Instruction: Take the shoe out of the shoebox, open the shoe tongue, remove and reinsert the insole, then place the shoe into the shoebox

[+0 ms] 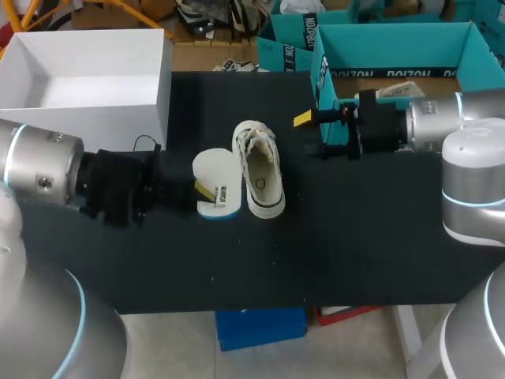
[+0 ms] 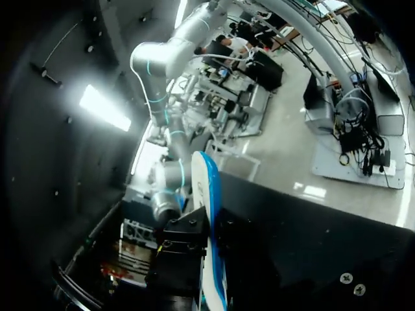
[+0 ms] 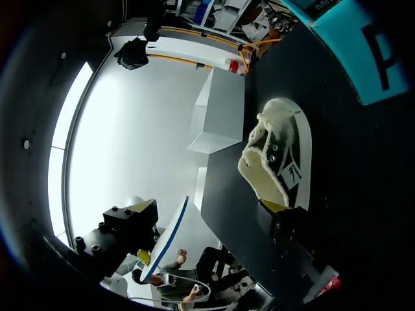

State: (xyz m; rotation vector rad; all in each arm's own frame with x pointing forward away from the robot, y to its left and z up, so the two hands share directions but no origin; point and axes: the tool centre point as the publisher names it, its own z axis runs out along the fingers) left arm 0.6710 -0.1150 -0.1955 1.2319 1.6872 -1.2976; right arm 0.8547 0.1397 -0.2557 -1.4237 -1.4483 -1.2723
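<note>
Left hand [image 1: 201, 189] is coming in from the left side near the front of the black surface [image 1: 237, 260], its 2 fingers pinching the white insole [image 1: 219, 183] with the blue edge; the left wrist view is showing the insole edge-on between the dark finger blocks. The insole is held up off the surface. Just beside it, toward the right, the white shoe [image 1: 260, 167] is standing on its sole on the surface, out of both boxes, opening facing up, heel end nearer, toe end pointing farther away. Beyond the shoe and to its right, the right hand [image 1: 309, 134] is hanging apart from the shoe, its 2 fingers spread and gripping nothing. At the far left a white box [image 1: 95, 118] is sitting open, and at the far right the teal shoebox [image 1: 379, 35] is sitting open behind the right arm.
</note>
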